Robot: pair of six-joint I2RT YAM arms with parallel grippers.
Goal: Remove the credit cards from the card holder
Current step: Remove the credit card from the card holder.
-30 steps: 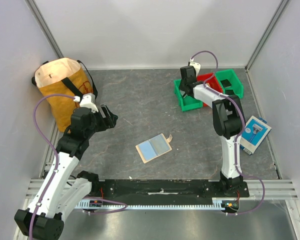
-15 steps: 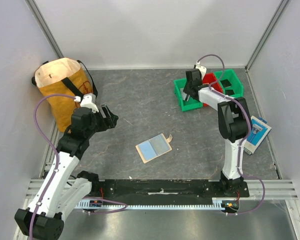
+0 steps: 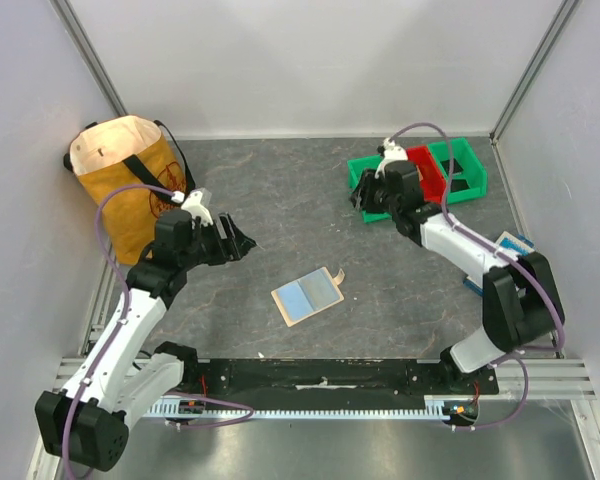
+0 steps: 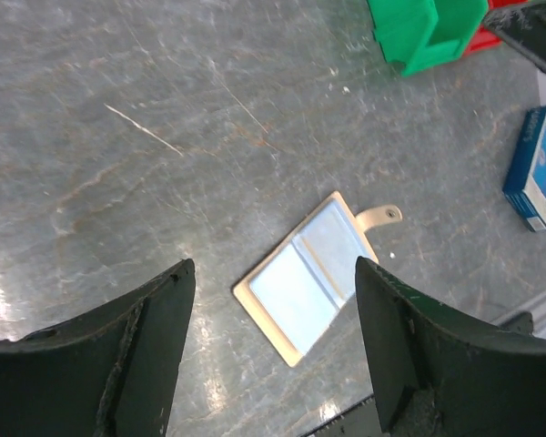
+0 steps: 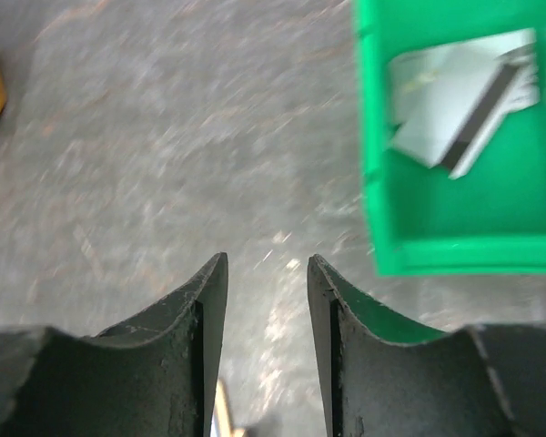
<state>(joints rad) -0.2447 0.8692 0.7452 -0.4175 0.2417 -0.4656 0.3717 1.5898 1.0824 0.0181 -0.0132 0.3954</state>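
The card holder (image 3: 308, 295) lies open and flat mid-table, pale blue face up, tan tab (image 3: 337, 273) at its right. In the left wrist view the card holder (image 4: 309, 273) shows no card sticking out. My left gripper (image 3: 242, 243) is open and empty, hovering left of and above the holder; its jaws (image 4: 273, 266) frame it. My right gripper (image 3: 365, 200) is open and empty beside the left green bin (image 3: 365, 172). In the right wrist view my right gripper (image 5: 267, 264) is over bare table, and a pale credit card with a dark stripe (image 5: 455, 100) lies in that bin (image 5: 455, 255).
A red bin (image 3: 420, 160) and a second green bin (image 3: 465, 165) stand at the back right. A blue-and-white packet (image 3: 508, 245) lies at the right, partly under my right arm. An orange-tan bag (image 3: 120, 175) stands at the back left. Walls close in on three sides.
My right arm has lifted beside the left green bin, its gripper coming slightly left and nearer over the table. My left gripper has moved slightly right towards the holder. The holder has not moved.
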